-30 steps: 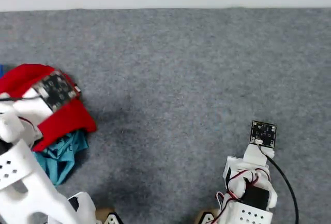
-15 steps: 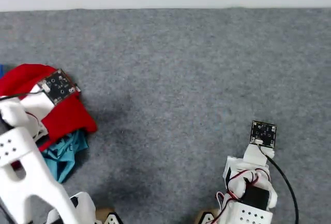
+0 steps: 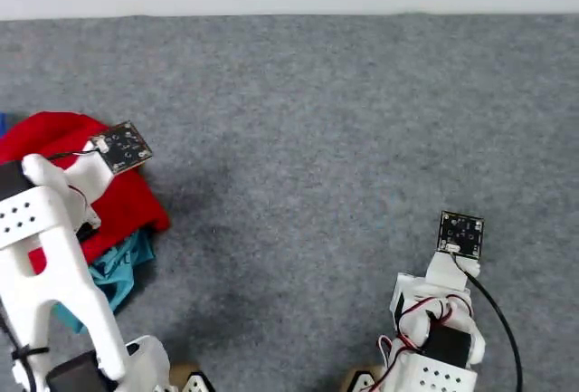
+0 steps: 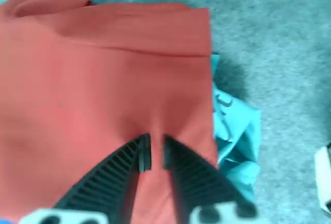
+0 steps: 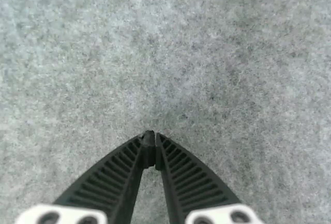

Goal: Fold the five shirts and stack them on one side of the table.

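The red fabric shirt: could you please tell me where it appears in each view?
High view: red fabric shirt at the left edge, under the left arm.
Left wrist view: across most of the picture, beneath the left gripper.
Right wrist view: grey felt table instead.
Shared landmark: crumpled teal shirt beside it.

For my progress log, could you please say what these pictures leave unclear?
High view: the left arm covers much of the red shirt and teal shirt.
High view: the edge cuts off a blue piece.
Left wrist view: the red shirt hides most of the teal shirt.
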Controlling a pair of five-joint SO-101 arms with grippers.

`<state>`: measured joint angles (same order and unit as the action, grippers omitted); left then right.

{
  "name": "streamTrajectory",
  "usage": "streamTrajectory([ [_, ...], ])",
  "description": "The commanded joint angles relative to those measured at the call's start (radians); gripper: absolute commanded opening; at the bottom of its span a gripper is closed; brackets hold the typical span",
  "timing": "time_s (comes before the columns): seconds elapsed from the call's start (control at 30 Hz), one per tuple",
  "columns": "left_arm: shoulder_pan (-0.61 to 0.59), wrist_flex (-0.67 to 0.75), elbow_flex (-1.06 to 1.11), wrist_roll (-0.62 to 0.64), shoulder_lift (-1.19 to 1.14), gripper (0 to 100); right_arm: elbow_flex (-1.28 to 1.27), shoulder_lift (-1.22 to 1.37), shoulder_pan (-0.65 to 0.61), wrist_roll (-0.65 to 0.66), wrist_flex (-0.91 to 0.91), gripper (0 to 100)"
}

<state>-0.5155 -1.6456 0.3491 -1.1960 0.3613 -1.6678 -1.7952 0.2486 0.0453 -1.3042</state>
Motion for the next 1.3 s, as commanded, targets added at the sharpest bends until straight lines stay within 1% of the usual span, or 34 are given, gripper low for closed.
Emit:
streamTrajectory([
  [0.0,0.018,-0.025,-0.076,0.063,0.041,1,-0.015,-0.015,0.01,-0.005,-0.004,0.9],
  [0.07,0.025,-0.021,-0.117,0.091,0.063,0,-0.015,-0.015,0.01,-0.005,-0.004,0.9],
  [0.17,0.031,-0.032,-0.14,0.098,0.092,0,-0.015,-0.015,0.01,-0.005,-0.004,0.9],
  [0.27,0.032,-0.101,-0.14,0.081,0.106,1,-0.015,-0.015,0.01,-0.005,-0.004,0.9],
  [0.33,0.029,-0.109,-0.113,0.057,0.117,8,-0.015,-0.015,0.01,-0.005,-0.004,0.9],
  [0.43,-0.017,-0.109,-0.058,0.06,0.133,25,-0.015,-0.015,0.01,-0.005,-0.004,0.9],
  [0.5,-0.038,-0.107,-0.022,0.054,0.137,32,-0.015,-0.015,0.01,-0.005,-0.004,0.9],
  [0.67,-0.052,-0.094,0.059,0.025,0.133,30,-0.015,-0.015,0.01,-0.005,-0.004,0.9],
  [0.8,-0.052,-0.017,0.139,0.023,0.133,28,-0.015,-0.015,0.01,-0.005,-0.004,0.9],
  [0.97,-0.055,0.086,0.196,0.025,0.141,19,-0.015,-0.015,0.01,-0.005,-0.004,0.9],
  [1.03,-0.055,0.1,0.194,0.025,0.141,16,-0.015,-0.015,0.01,-0.005,-0.004,0.9],
  [1.1,-0.055,0.106,0.191,0.025,0.143,14,-0.015,-0.015,0.01,-0.005,-0.004,0.9],
  [1.27,-0.055,0.149,0.197,0.097,0.137,14,-0.015,-0.015,0.01,-0.005,-0.004,0.9],
])
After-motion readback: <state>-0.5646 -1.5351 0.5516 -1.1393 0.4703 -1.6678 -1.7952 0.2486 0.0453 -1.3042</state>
